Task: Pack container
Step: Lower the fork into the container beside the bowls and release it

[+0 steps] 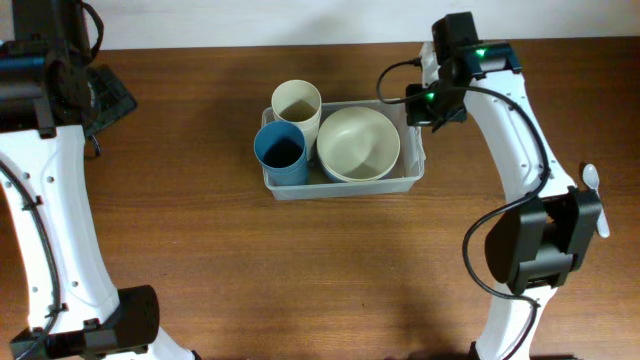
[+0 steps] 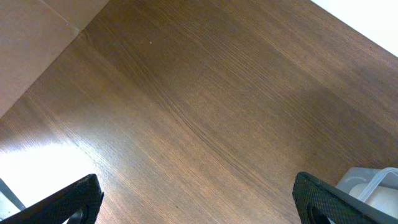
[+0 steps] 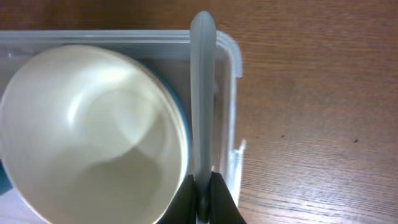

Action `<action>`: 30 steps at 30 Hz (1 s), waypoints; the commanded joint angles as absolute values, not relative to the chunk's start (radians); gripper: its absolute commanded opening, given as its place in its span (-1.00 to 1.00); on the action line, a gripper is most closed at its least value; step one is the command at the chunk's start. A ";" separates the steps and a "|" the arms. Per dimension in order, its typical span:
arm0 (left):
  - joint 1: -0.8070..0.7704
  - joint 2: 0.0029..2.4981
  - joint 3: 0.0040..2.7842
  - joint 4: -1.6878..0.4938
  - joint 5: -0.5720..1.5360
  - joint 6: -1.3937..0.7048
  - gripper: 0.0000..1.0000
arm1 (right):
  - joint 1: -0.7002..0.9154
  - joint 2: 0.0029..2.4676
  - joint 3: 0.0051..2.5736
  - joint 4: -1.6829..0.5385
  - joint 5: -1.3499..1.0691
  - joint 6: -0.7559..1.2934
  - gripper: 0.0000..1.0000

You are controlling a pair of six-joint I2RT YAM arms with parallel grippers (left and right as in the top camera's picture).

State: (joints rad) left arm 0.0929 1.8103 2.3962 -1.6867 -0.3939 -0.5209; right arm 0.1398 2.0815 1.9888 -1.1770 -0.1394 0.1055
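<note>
The container, a clear plastic bin, sits mid-table. It holds a cream cup, a blue cup and a cream bowl. My right gripper hovers at its right end. In the right wrist view this gripper is shut on a pale grey utensil handle. The handle reaches over the gap between the bowl and the container wall. A blue rim shows under the bowl. My left gripper is open above bare wood at the far left, holding nothing.
A white spoon-like piece lies by the right arm's elbow. A corner of the container shows at the lower right of the left wrist view. The table's far edge runs along the top of the overhead view.
</note>
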 commanded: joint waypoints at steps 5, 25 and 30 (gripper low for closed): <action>0.096 1.790 2.387 -1.687 -0.408 -0.530 0.99 | 0.163 2.090 1.960 -1.174 -0.125 0.114 -0.92; 0.096 1.790 2.387 -1.688 -0.408 -0.530 0.99 | 0.162 2.090 1.862 -1.090 -0.110 0.113 -0.38; 0.096 1.790 2.387 -1.688 -0.408 -0.530 0.99 | 0.141 2.088 1.893 -1.089 -0.048 0.113 -0.32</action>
State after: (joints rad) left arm 0.0929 1.8103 2.3955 -1.6871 -0.3943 -0.5209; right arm 0.1543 2.0827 1.8671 -1.0859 -0.1036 0.1089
